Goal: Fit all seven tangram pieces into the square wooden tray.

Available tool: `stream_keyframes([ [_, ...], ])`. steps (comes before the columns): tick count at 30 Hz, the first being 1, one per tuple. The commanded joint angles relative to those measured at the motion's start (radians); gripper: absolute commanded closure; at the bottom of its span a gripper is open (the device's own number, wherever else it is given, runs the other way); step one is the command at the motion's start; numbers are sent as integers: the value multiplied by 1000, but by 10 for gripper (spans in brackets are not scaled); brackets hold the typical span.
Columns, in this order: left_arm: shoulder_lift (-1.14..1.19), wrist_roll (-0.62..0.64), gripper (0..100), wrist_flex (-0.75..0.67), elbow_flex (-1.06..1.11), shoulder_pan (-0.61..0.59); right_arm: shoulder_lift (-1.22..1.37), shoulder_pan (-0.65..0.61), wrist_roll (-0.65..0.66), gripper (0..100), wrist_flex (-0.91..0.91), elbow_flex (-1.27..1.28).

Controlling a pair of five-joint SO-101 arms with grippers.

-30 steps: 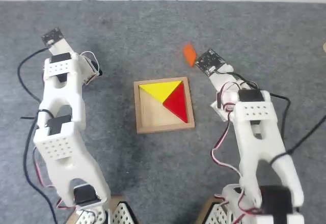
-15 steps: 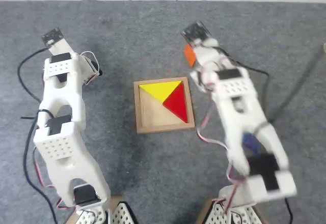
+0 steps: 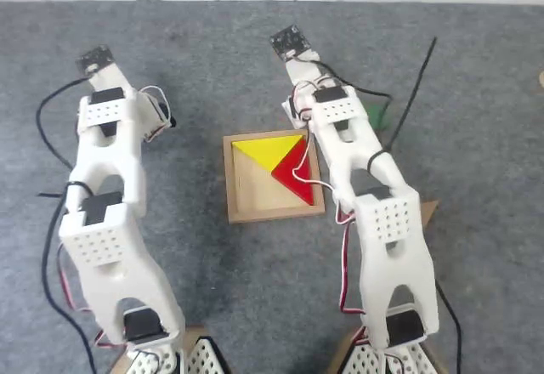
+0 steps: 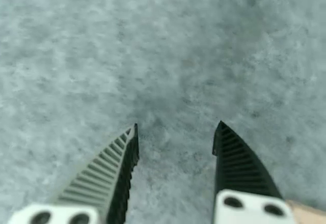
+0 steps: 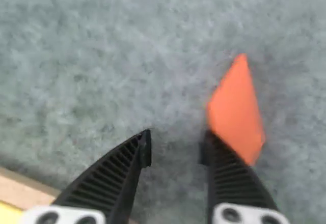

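Nearest the arm bases, the square wooden tray [image 3: 231,178] lies on the grey worktop [image 3: 212,289] between the two arms. It holds a yellow triangle [image 3: 265,150] along its far side and a red triangle [image 3: 297,177] along its right side. The right arm overlaps the tray's right rim and hides part of that edge. A tan shape [image 3: 428,211] pokes out from behind that arm, too cut off to identify, and a green piece [image 3: 375,117] shows partly beside the forearm. Farther out, the right fingers [image 5: 117,170] stand moderately apart over the grey surface with nothing between them. An orange piece [image 5: 234,104] lies flat just outside one finger, its near end hidden behind that fingertip. The left fingers [image 4: 109,175], well left of the tray, gape wider and hold nothing
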Motion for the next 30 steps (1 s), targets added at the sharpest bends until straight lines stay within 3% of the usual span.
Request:
stream_keyframes([
  [1,-31,-18,768,-18,-5,5,30,41,17,805,81,-180],
  [18,-31,-18,768,-18,-5,5,-65,79,72,789,173,-232],
  [30,-31,-20,768,-18,-4,5,-48,97,31,790,65,-230],
])
